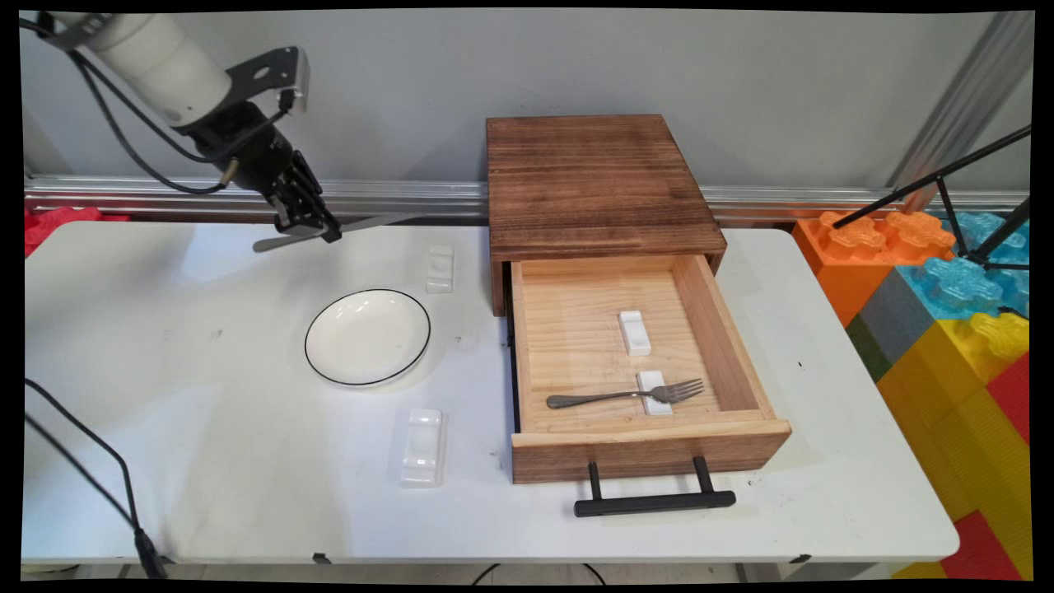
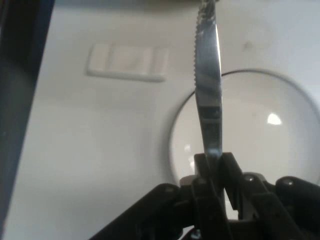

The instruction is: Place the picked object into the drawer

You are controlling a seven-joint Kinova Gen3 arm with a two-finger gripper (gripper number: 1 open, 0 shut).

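Above the plate (image 1: 367,337), the fingers (image 2: 207,167) pinch a serrated steel knife (image 2: 207,85).

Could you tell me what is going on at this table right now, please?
The white arm's black hand is raised over the table's far left, shut on a silver table knife held roughly level. Below it sit a round white plate with a black rim and two white ceramic rests. To the right, the wooden drawer box stands open, with a metal fork lying across one of two white rests inside.
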